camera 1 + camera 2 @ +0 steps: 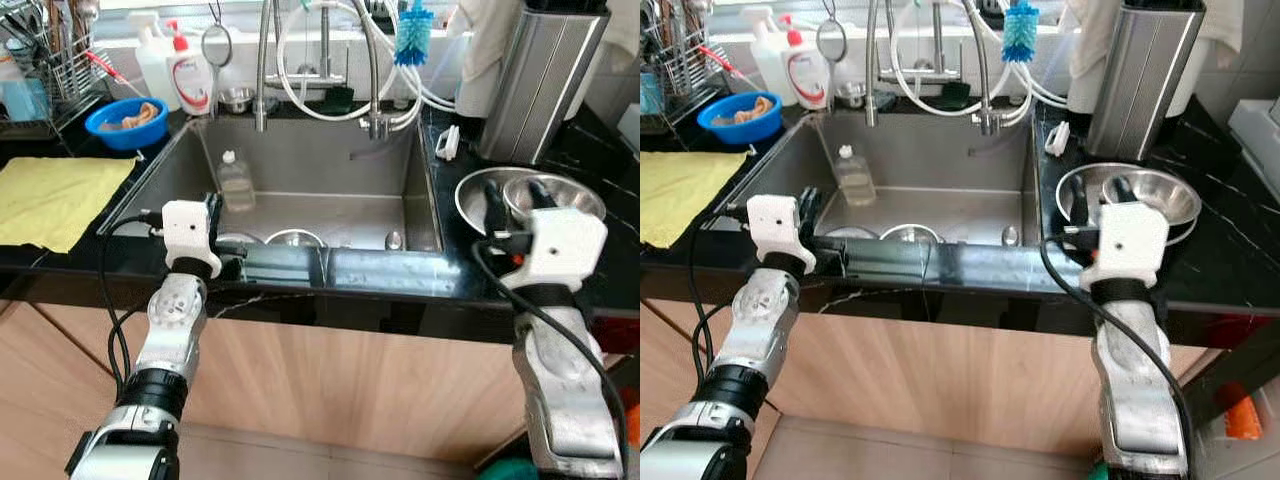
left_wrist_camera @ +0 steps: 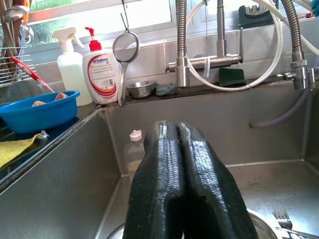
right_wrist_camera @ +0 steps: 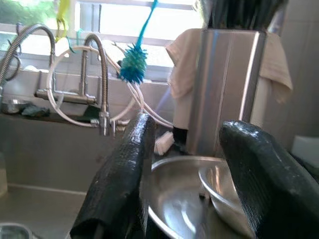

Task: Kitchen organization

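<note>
The steel sink (image 1: 420,180) lies in front of me, with a clear plastic bottle (image 1: 235,185) standing in it and steel dishes (image 1: 293,238) near its front wall. My left gripper (image 1: 213,208) is shut and empty at the sink's front left rim; its fingertips (image 2: 164,130) press together and point at the bottle (image 2: 134,149). My right gripper (image 1: 517,198) is open over the rim of a large steel bowl (image 1: 472,195) on the counter to the right. A smaller steel bowl (image 1: 575,195) sits inside it. In the right wrist view the bowls (image 3: 189,199) lie between the fingers (image 3: 129,164).
A tall steel canister (image 1: 540,80) stands behind the bowls. Faucets and hoses (image 1: 265,60) rise behind the sink, with a teal brush (image 1: 412,35) hanging. On the left counter are a yellow cloth (image 1: 50,195), a blue bowl (image 1: 127,120), soap bottles (image 1: 190,70) and a dish rack (image 1: 50,50).
</note>
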Robot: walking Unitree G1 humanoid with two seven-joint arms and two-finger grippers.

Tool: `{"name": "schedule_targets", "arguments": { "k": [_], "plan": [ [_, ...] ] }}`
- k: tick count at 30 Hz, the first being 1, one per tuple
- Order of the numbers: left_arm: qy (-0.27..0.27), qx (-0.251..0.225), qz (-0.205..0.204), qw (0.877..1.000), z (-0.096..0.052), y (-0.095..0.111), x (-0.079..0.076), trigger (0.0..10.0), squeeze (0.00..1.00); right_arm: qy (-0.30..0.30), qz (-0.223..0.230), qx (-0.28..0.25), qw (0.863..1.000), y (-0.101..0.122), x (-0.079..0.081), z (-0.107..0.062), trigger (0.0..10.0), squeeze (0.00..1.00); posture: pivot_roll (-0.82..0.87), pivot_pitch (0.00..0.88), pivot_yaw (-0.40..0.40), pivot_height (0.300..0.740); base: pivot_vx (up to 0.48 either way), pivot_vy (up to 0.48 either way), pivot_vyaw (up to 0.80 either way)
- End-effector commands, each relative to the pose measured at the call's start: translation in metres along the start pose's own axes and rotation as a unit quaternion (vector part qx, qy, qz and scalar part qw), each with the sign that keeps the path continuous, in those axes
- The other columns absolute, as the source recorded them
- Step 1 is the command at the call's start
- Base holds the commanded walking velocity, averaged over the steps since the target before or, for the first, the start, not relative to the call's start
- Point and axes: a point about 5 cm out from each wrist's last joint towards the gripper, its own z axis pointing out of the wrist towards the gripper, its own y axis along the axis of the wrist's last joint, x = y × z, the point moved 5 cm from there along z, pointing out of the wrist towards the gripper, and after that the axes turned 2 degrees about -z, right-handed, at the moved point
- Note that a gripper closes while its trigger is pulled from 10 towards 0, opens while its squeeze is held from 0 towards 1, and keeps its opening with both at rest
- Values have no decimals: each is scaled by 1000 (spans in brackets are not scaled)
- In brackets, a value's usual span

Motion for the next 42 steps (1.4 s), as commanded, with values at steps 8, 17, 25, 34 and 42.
{"name": "schedule_targets", "arguments": {
  "k": [8,17,25,34,42],
  "plan": [
    [-7,-4,7,1000,0,2,-1,10000,0,-13,-1,38,999,-16,-3,-17,10000,0,-51,0,60,740,0,0,0],
    [-9,-4,6,1000,0,2,-2,10000,0,15,-6,81,997,-33,4,-19,10000,0,-51,0,61,740,0,0,0],
    [-10,-4,6,1000,1,2,-3,10000,0,18,-18,120,992,-47,3,-19,10000,0,-53,0,61,740,0,0,0],
    [-7,-3,7,1000,0,2,-1,10000,0,31,-21,137,990,-51,7,-16,8000,0,-47,0,59,740,0,0,0],
    [-4,-2,7,1000,-1,2,0,10000,0,39,-23,132,990,-47,9,-11,0,0,-46,0,58,740,0,0,0]
  ]
}}
